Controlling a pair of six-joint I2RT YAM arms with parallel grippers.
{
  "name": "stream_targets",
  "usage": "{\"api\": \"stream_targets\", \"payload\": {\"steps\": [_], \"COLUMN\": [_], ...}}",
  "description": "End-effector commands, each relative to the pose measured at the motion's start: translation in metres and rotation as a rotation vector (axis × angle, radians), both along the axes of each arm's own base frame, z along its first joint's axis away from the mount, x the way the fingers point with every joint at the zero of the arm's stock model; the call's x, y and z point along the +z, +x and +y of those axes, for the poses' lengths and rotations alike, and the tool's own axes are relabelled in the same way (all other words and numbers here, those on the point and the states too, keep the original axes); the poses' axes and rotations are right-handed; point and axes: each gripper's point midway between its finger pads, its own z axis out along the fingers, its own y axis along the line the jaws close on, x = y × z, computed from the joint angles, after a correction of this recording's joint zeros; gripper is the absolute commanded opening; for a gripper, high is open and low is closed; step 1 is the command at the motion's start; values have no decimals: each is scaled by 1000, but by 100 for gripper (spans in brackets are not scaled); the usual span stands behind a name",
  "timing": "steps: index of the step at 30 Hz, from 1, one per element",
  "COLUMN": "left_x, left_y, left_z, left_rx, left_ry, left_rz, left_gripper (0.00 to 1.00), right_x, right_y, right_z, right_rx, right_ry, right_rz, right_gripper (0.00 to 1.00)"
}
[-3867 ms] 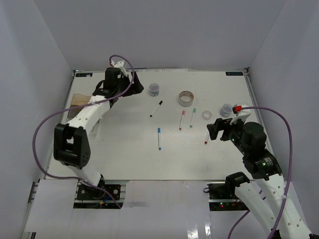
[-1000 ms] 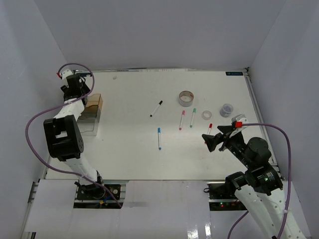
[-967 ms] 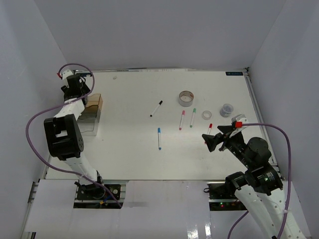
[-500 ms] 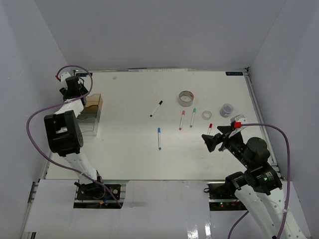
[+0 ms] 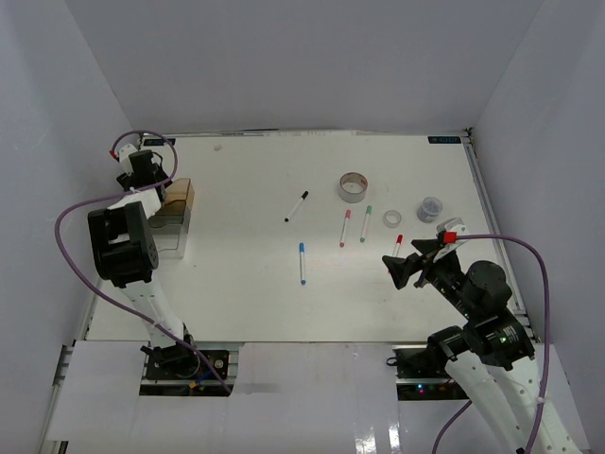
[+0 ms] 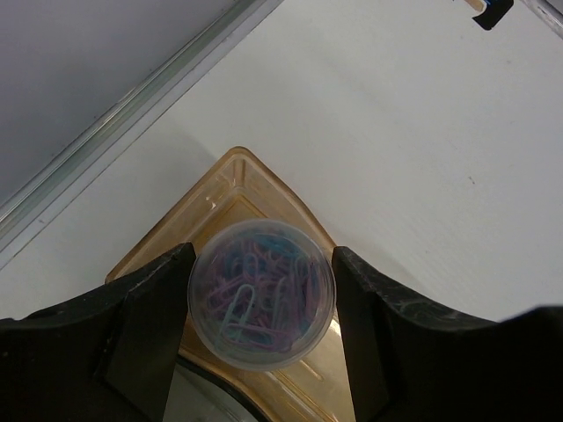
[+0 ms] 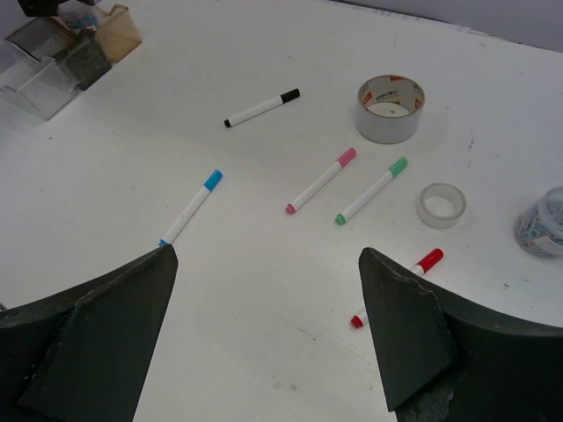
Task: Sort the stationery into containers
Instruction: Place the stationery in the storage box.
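Observation:
My left gripper (image 6: 262, 299) is opening around a small round clear jar (image 6: 261, 294) full of coloured paper clips over a corner of the amber-brown box (image 6: 230, 180). The top view shows this gripper (image 5: 142, 172) at the far left by the box (image 5: 180, 196). My right gripper (image 7: 266, 255) is open and empty above the table, near the red marker (image 7: 429, 260). The black (image 7: 261, 107), blue (image 7: 191, 207), pink (image 7: 321, 180) and green (image 7: 371, 190) markers lie loose. The large tape roll (image 7: 391, 107), small tape roll (image 7: 442, 204) and second jar (image 7: 541, 224) stand at the right.
A clear compartment (image 5: 166, 233) adjoins the amber box on its near side. The table's raised left rail (image 6: 132, 105) runs just beside the box. White walls close in the table on the left, back and right.
Since 3.9 s ago my left gripper has carried a jar from the back middle to the box at the far left. My right gripper has pulled back and tilted. Over the last second, almost nothing moved.

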Motion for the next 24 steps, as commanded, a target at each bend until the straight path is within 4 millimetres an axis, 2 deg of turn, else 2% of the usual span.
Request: {"api": "stream_targets", "payload": {"steps": [1,8,12,16,19,21,22,23,24], "left_x": [30,25,25,49,96,115,118,134,142], "left_y": [10,9,7,10,9,8,5,2,0], "left_z": [7,6,6,-6,-23,-36,-47,-56,-62], "left_rx": [29,33,44,-6,-87,-143,-183,-213,-239], "left_ry": [3,-10,-25,-62,-101,-129,-162,-168,-178], "left_rz": [-86,-71,-64,-106,-193,-222,-213,-233,-241], "left_gripper": [73,88,91,96,98,98,98,98,98], "right_x": [8,9,8,9,-6,-10,-5,-13,-13], "right_y": [1,0,1,10,30,41,45,55,61], "right_z": [3,2,1,-9,-21,-29,-32,-34,-41], "right_rx": [12,12,0,-86,-215,-285,-317,-358,-414], "right_ry": [12,11,10,9,-31,-64,-64,-87,-96], "right_rz": [-45,-50,-43,15,147,187,201,246,257], "right_gripper": [90,90,90,90,90,90,90,90,90]}}
